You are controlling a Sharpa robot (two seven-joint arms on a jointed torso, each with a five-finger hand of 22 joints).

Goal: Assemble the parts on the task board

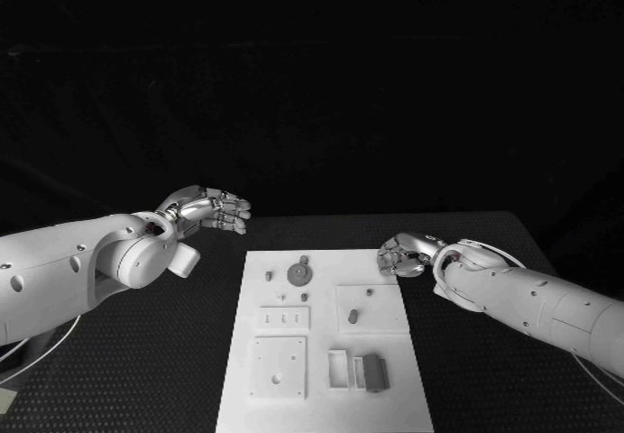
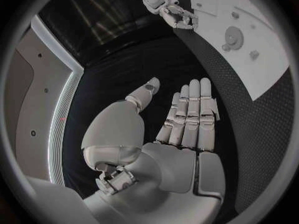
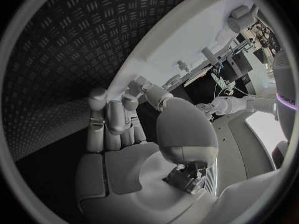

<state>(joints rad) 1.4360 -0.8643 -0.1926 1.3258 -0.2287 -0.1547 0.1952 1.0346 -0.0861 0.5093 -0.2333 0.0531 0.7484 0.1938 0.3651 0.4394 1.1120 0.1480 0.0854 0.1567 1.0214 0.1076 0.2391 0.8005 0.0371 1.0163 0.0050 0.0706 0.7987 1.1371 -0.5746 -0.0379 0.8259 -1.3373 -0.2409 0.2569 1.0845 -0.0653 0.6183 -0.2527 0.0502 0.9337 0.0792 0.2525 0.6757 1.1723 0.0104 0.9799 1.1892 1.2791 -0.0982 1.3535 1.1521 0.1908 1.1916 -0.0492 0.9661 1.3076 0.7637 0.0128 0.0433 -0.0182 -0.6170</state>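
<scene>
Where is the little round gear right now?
In the head view the round gear lies on the white task board, near its far edge on the left side, between the two hands and touched by neither.

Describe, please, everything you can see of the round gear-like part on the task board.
The gear-like part is a small grey disc with a toothed-looking rim and a paler hub at its centre; it looks like plastic. It lies flat near the far end of the white task board, with a tiny peg-like piece just beyond it and small oval pieces beside it. Neither hand touches it: the left hand hangs off the board's far left corner, the right hand at its right edge.
</scene>
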